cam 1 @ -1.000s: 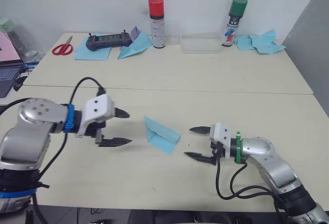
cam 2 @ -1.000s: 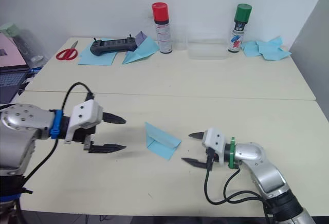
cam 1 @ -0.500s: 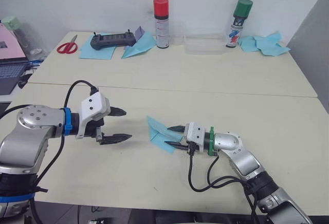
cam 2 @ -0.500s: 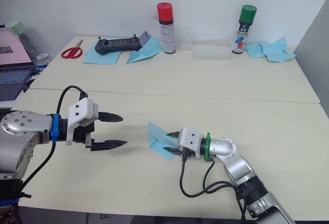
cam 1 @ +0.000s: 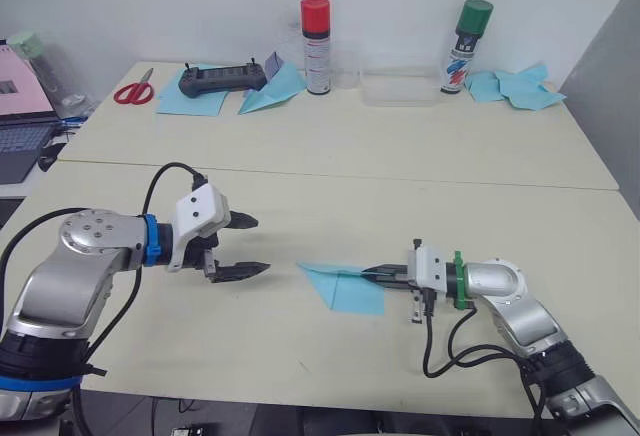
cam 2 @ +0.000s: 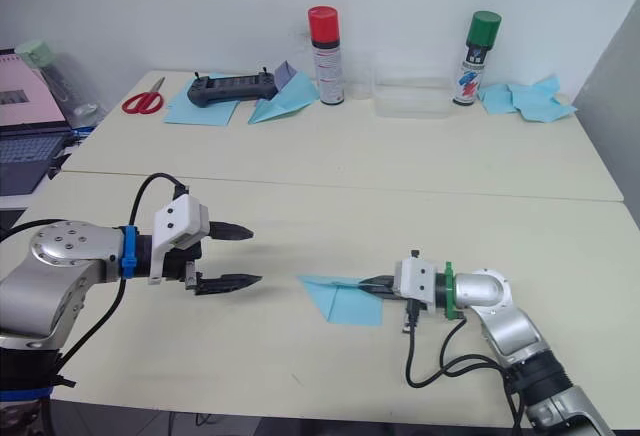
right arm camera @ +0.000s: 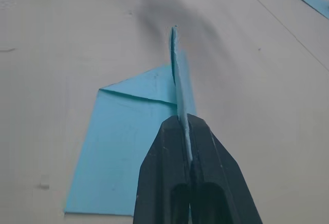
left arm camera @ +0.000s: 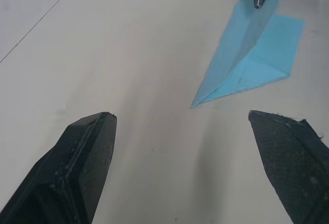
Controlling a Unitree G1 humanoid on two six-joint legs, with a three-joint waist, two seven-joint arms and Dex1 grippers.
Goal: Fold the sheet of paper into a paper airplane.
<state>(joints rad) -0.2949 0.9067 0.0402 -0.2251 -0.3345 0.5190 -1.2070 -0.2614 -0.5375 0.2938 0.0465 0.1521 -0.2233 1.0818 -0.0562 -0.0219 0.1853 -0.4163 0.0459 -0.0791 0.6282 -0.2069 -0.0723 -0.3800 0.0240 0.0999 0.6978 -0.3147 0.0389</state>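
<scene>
The sheet of paper (cam 1: 345,286) lies on the near table (cam 1: 300,346), already folded to a point — wings look left to do. The right gripper (cam 1: 378,275) pinches its raised fold; the left gripper (cam 1: 245,247) waits nearby, wide open. Lower layers are hidden.

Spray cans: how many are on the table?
2. The red-capped spray can stands at the far edge beside the long-winged paper dart; the green-capped spray can stands farther right, between the clear tray and crumpled scraps.
</scene>
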